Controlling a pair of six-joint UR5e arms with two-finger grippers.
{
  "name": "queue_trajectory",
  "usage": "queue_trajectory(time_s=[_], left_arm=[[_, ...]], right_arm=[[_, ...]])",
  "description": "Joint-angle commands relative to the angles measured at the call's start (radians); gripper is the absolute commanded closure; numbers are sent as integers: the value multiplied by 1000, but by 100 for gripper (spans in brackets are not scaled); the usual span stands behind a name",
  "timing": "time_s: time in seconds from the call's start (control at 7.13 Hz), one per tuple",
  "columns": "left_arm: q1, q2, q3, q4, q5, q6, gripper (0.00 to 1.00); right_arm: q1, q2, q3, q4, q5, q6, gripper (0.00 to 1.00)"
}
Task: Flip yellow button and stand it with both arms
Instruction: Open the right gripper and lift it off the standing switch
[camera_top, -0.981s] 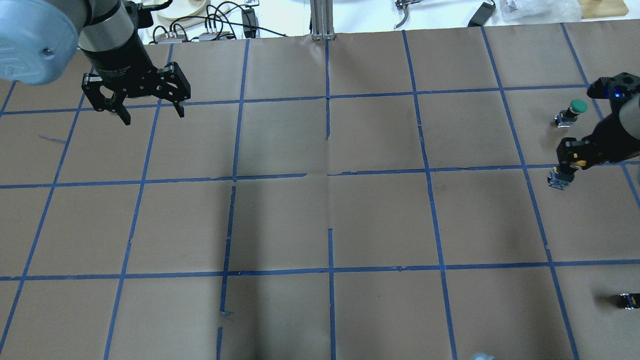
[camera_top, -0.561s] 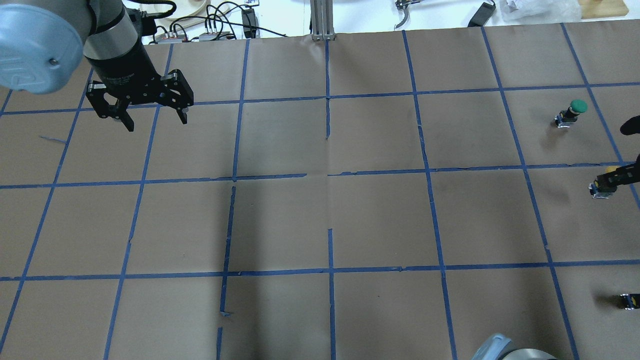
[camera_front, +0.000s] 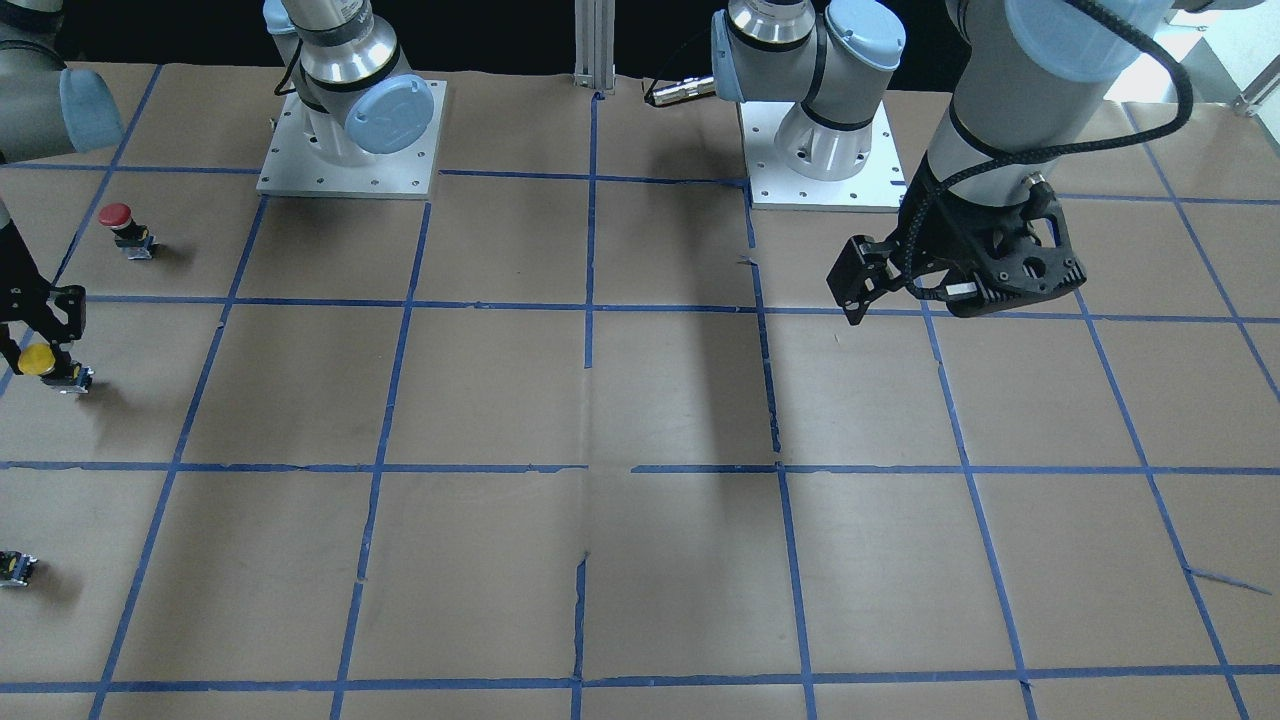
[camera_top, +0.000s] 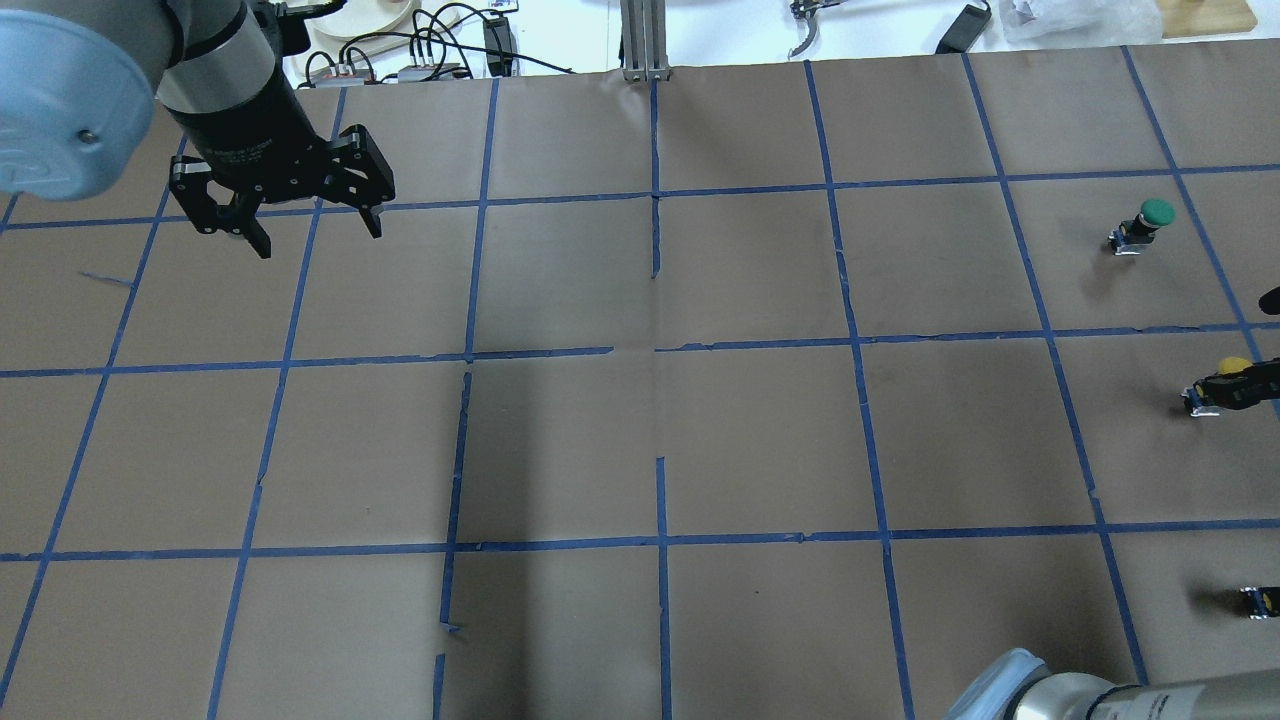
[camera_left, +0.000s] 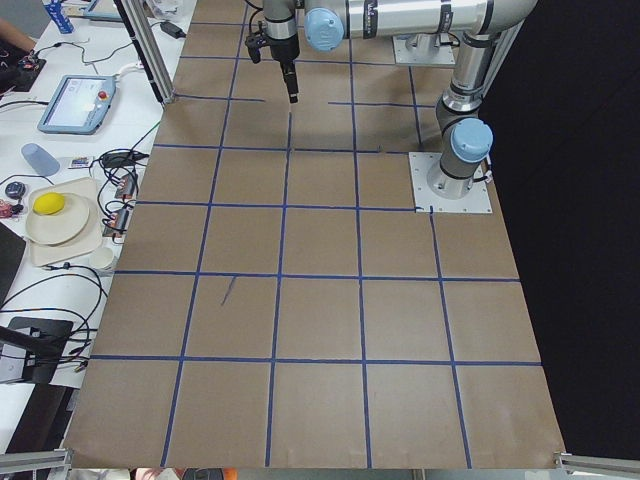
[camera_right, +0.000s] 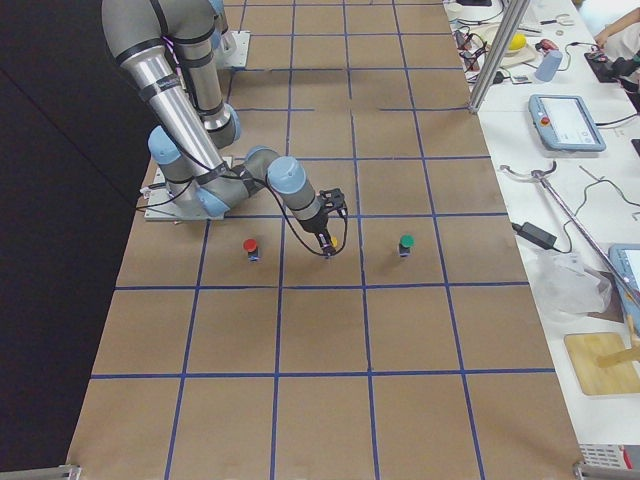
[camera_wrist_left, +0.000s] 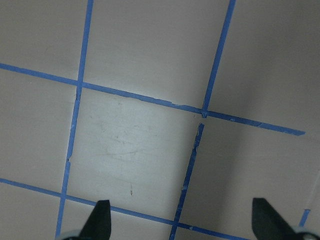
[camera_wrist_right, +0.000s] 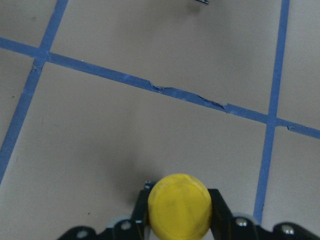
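The yellow button (camera_wrist_right: 180, 206) sits between the fingers of my right gripper (camera_wrist_right: 179, 225), cap up toward the wrist camera. It is at the table's far right (camera_top: 1232, 366), close over or on the paper; I cannot tell which. In the front view the button (camera_front: 37, 360) and right gripper (camera_front: 45, 335) are at the left edge. The side view shows the button (camera_right: 335, 243) too. My left gripper (camera_top: 318, 237) is open and empty, high over the far left of the table, seen also in the front view (camera_front: 900, 300) and the wrist view (camera_wrist_left: 182, 222).
A green button (camera_top: 1150, 218) stands beyond the yellow one and a red button (camera_front: 120, 225) stands nearer the robot's base; both show in the right side view. The red button's black base shows at the right edge of the top view. Blue tape grids the brown paper (camera_top: 650, 440).
My right gripper has carried the yellow button to the right and a little toward the robot. My left gripper has shifted slightly and stays open.
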Motion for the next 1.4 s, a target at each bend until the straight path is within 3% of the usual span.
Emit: queue_trajectory(time_s=[0.0,0.28,0.42,0.56,0.7,0.98,1.26], left_arm=[[-1,6,-3,0,-1,46,0],[-3,8,-2,0,-1,57,0],[-4,6,-2,0,-3,58,0],[-4,1,-2,0,-3,58,0],[-4,4,-3,0,-1,60,0],[-3,1,-3,2,-11,58,0],[11,23,-16,-11,-55,84,1]], right_arm=[[-3,1,5,6,23,45,79],[-5,-2,20,9,25,44,76],[-5,-2,20,7,25,42,62],[-5,1,20,10,22,41,20],[-3,-2,16,42,23,36,0],[-2,-42,-15,151,11,25,0],[15,-187,-106,394,11,33,0]])
